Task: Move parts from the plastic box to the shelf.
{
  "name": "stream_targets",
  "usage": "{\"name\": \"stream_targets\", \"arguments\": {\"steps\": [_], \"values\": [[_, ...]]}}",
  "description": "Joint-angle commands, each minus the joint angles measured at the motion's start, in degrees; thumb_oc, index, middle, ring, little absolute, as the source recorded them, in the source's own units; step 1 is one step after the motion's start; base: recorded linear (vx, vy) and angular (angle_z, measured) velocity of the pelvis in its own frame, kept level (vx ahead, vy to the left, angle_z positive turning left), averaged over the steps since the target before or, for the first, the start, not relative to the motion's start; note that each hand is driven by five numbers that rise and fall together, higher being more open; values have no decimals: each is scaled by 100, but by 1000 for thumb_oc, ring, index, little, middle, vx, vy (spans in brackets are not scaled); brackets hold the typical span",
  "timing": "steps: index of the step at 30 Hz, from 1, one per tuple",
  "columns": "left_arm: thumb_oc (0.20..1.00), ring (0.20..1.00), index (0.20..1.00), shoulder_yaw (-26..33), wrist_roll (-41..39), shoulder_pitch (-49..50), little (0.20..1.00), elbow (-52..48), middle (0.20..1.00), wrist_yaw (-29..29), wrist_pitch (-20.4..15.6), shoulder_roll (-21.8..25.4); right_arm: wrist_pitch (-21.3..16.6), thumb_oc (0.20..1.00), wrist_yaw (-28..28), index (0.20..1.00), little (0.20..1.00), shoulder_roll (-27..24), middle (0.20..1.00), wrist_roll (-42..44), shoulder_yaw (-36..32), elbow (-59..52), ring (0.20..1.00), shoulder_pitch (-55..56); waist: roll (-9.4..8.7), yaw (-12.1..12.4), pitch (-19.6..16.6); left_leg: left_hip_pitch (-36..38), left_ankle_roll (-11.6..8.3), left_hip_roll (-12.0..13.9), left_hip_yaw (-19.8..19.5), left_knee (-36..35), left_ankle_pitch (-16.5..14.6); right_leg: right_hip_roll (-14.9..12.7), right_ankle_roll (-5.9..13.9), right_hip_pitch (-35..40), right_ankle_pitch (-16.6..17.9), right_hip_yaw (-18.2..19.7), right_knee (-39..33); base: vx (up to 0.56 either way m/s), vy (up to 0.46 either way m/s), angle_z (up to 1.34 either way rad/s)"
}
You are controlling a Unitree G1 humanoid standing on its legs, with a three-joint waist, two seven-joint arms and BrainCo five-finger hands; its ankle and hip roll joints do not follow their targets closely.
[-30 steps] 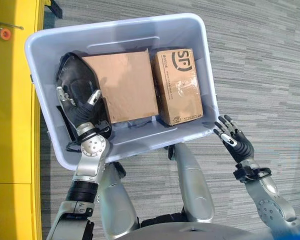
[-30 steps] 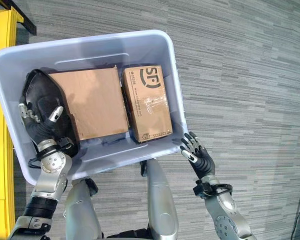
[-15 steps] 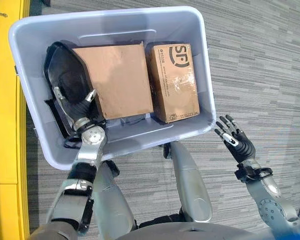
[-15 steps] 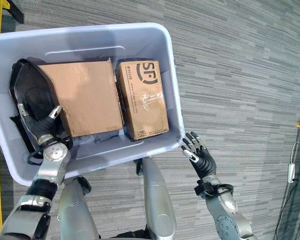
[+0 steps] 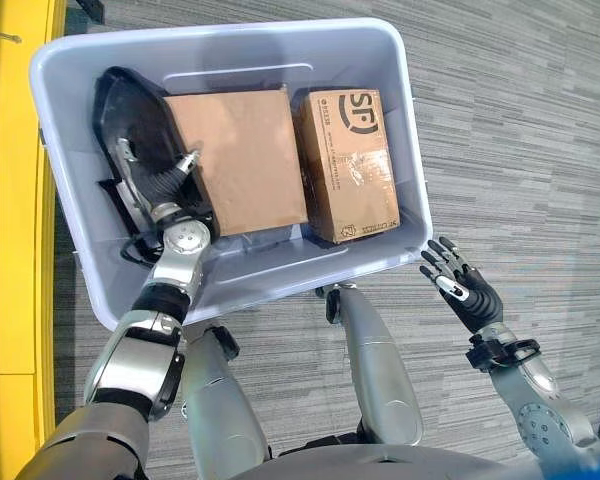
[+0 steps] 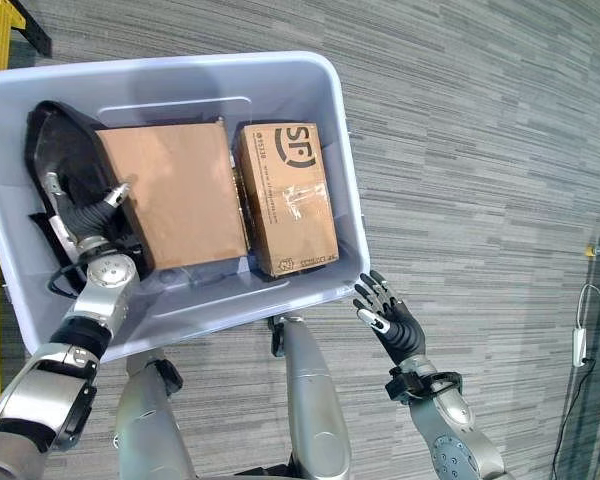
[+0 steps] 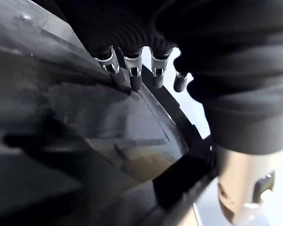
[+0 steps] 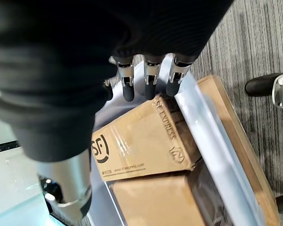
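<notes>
The black part (image 5: pixel 130 115) lies at 9 o'clock in the plastic box (image 5: pixel 385 60), beside 2 cardboard boxes (image 5: pixel 238 160). The left hand (image 5: pixel 158 185) rests on it; its wrist view shows straight fingers (image 7: pixel 134 80) touching the black surface. The right hand (image 5: pixel 465 290) hovers at 4 o'clock outside, fingers spread, holding nothing. Since 1 second ago, the left hand has reached deeper.
</notes>
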Motion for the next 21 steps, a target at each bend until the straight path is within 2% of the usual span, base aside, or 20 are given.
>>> {"name": "stream_targets", "arguments": {"steps": [1,2,8,11,21], "values": [[1000,1000,1000,-666,356,314,1000,233,1000,-1455,687,-843,-198,1000,135,1000,1000,-103,1000,80,-236,-216,1000,-68,-163,-256,195,530,-684,734,-370,699,-457,-128,416,1023,1698,115,-2033,-2,8,6],[1000,1000,1000,-883,602,497,1000,58,1000,-1647,737,-903,-201,1000,135,1000,1000,-81,1000,88,-263,-181,1000,-86,-127,-219,205,543,-675,711,-361,686,-465,-141,421,1034,1696,110,-2034,0,2,7],[1000,1000,1000,-1299,1117,883,1000,-161,1000,-2071,816,-899,-168,1000,167,1000,1000,7,1000,82,-297,-126,1000,-61,-45,-132,232,617,-667,688,-329,635,-454,-177,437,1085,1687,112,-2029,1,2,0],[1000,1000,1000,-1498,1401,1133,1000,-491,1000,-2335,774,-720,-169,1000,217,1000,1000,-22,1000,131,-344,-142,1000,-28,56,-61,289,748,-657,642,-278,584,-448,-215,453,1162,1673,133,-2029,9,23,-4],[1000,1000,1000,-1247,1413,1496,1000,-1275,1000,-2367,572,-167,-206,1000,267,1000,1000,-112,1000,165,-538,-156,1000,178,250,6,373,929,-642,564,-216,555,-510,-278,458,1253,1641,174,-2014,0,13,-7]]}}
